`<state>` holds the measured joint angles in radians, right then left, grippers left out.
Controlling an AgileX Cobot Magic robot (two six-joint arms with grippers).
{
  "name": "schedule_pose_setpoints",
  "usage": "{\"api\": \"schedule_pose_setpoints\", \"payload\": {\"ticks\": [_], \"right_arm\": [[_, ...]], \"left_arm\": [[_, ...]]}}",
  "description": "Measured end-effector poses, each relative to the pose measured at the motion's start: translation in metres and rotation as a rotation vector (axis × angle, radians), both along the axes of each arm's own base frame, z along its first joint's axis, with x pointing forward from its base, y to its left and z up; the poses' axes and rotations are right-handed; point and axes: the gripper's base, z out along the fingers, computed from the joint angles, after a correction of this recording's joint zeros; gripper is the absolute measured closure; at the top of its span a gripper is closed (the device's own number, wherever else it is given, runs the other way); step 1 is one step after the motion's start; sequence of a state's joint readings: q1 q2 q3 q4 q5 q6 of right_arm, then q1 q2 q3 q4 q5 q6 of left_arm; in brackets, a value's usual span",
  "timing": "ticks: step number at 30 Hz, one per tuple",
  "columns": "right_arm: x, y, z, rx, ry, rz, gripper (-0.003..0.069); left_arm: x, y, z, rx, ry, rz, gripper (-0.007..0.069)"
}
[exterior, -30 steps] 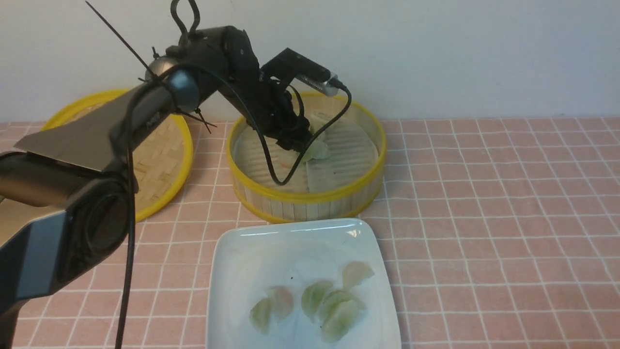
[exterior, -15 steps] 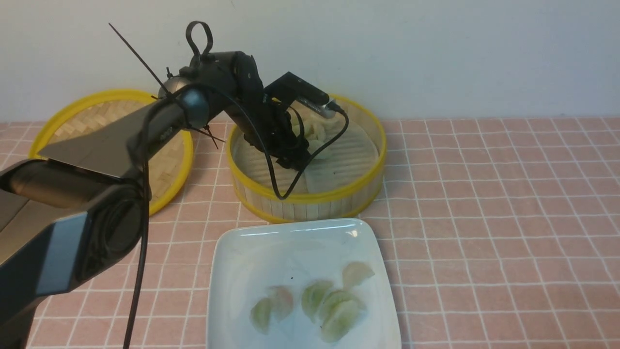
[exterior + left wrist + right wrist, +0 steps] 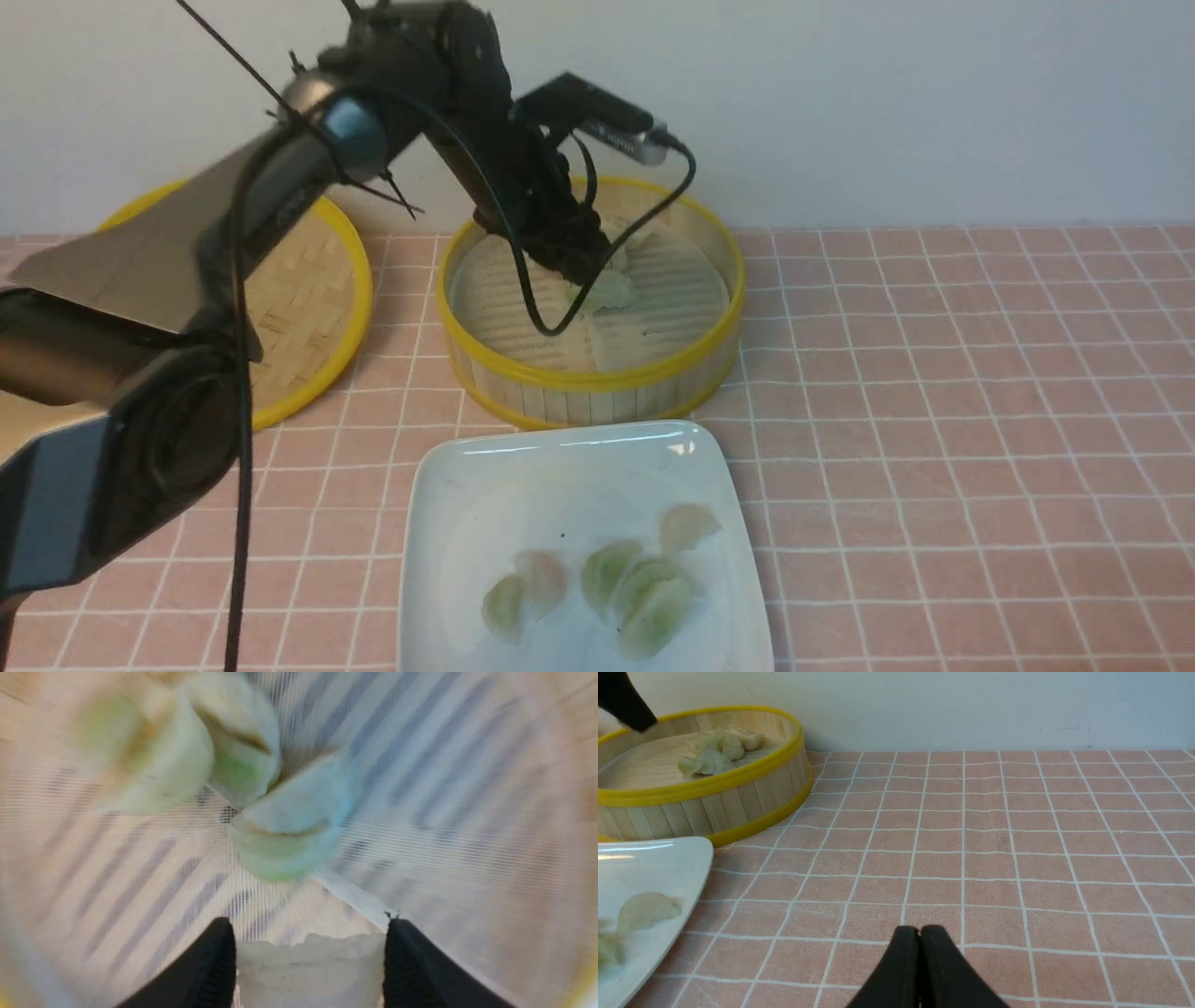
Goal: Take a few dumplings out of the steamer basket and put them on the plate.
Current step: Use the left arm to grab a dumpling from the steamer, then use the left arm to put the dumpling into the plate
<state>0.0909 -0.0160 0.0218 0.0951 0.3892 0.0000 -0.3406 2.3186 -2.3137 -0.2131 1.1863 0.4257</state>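
Where the bench runs farthest left, lid: shallow, yellow-rimmed and woven in herringbone. It lies flat on the pink checked cloth, partly hidden by the left arm, and sits near the steamer basket but apart from it.
Left arm: crosses above the lid, and its wrist bends down inside the basket.
Left gripper: low over the basket floor, near the middle. In the wrist view the two black fingers stand apart, and a pale ragged-edged lump fills the gap from one to the other.
Whitish dumpling: this is what that lump looks like, pinched between the fingers. It is sharp while the floor behind it is blurred, and the front view hides it.
Steamer basket: round, with slat walls and yellow rims. It stands at the back of the bench, just behind the plate.
Dumplings in the basket: one green one shows right at the gripper's tip. The right wrist view shows a small cluster towards the far wall, and the left wrist view shows three blurred greenish ones touching each other.
Plate: white, square and glossy, at the front edge.
Dumplings on the plate: six lie in its near half. Two are paired on the left, three sit close together in the middle, and one pale one lies a little behind.
Right gripper: fingers pressed together with nothing between them. It is low over bare cloth to the right of the plate, well apart from the basket.
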Motion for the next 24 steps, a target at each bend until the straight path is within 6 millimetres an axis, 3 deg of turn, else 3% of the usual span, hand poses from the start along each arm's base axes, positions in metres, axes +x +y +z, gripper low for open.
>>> {"api": "schedule_pose_setpoints", "payload": {"ticks": [3,6,8,11,13,16,17,21,24], "right_arm": [[0.0,0.0,0.0,0.0,0.0,0.0,0.0673],[0.0,0.0,0.0,0.001,0.0,0.0,0.0673],[0.0,0.0,0.0,0.002,0.0,0.0,0.0673],[0.0,0.0,0.0,0.002,0.0,0.0,0.0673],[0.0,0.0,0.0,0.002,0.0,0.0,0.0673],[0.0,0.0,0.0,0.002,0.0,0.0,0.0673],[0.0,0.0,0.0,0.002,0.0,0.0,0.0673],[0.0,0.0,0.0,0.002,0.0,0.0,0.0673],[0.0,0.0,0.0,0.002,0.0,0.0,0.0673]], "left_arm": [[-0.016,0.005,0.046,-0.04,-0.046,0.034,0.0264],[-0.038,0.013,0.075,-0.072,-0.048,0.084,0.0264],[-0.054,0.018,0.084,-0.077,-0.025,0.096,0.0264],[-0.088,0.023,0.064,-0.049,0.115,0.096,0.0264],[-0.097,0.023,0.053,-0.042,0.166,0.089,0.0264],[-0.118,0.019,0.019,-0.011,0.301,0.05,0.0264],[-0.127,0.015,-0.004,0.022,0.371,0.028,0.0264],[-0.129,0.004,-0.034,0.039,0.404,0.02,0.0264],[-0.127,-0.004,-0.046,0.042,0.413,0.014,0.0261]]}}
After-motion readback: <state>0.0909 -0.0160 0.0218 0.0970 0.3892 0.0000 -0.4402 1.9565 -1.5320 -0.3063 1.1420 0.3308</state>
